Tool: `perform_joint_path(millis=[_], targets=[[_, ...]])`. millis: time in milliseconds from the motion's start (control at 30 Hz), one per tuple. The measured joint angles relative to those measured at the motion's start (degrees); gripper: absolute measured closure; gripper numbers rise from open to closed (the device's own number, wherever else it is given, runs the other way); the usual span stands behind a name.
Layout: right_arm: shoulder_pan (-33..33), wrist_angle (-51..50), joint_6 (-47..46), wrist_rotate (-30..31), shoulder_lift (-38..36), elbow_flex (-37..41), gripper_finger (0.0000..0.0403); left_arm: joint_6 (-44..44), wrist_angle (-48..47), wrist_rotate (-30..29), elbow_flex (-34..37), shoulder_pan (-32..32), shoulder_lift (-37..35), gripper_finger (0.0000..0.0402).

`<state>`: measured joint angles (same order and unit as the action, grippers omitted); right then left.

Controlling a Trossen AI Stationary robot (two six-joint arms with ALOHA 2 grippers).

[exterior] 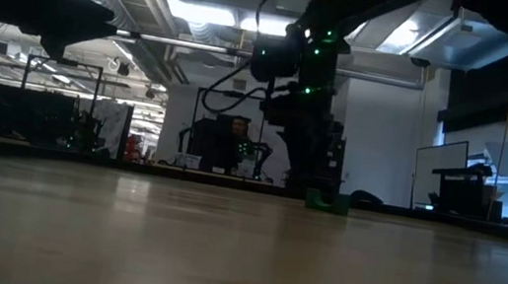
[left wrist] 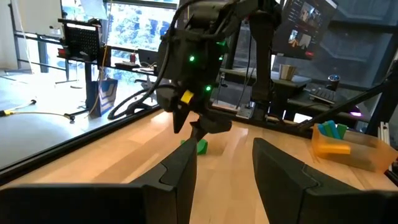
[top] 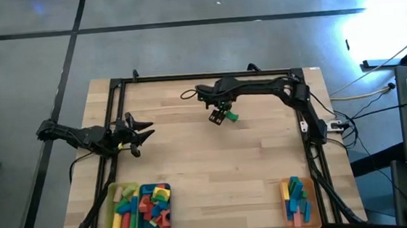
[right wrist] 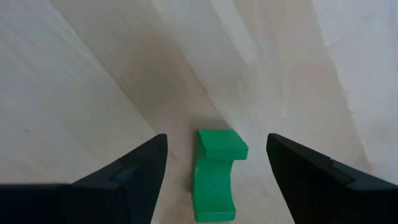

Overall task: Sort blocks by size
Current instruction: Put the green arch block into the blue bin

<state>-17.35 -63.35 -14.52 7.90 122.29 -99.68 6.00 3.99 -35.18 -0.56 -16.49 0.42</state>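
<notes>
At the left of the high view, the left gripper (top: 141, 131) is hovering over the desk (top: 215, 164), jaws partly spread and holding nothing. Above centre, the right gripper (top: 220, 117) is hovering above a green block (right wrist: 214, 174) with jaws spread wide.

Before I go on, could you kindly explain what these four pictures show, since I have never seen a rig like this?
It is a robot with two dark arms at a wooden table, each ending in two-fingered jaws. One picture looks straight down, one looks level across the tabletop, and two come from cameras on the wrists. The right gripper hangs over a green block, which lies on the wood below its open jaws, not held. The left gripper waits at the left side, jaws apart and holding nothing visible. Along the near edge stand three trays of mixed-colour blocks: yellow, teal and orange.
</notes>
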Motion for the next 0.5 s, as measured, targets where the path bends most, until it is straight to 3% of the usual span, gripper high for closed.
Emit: perform_joint_path(millis=[333, 500], targets=[[-1.07, -2.24, 1.65, 1.75, 2.09, 0.02, 0.0125, 0.02, 0.0, 0.0, 0.0, 0.0, 0.01, 0.0267], [-1.67, -2.2, 1.37, -2.82, 2.28, 0.02, 0.0125, 0.0, 0.0, 0.0, 0.02, 0.0, -0.01, 0.0267]])
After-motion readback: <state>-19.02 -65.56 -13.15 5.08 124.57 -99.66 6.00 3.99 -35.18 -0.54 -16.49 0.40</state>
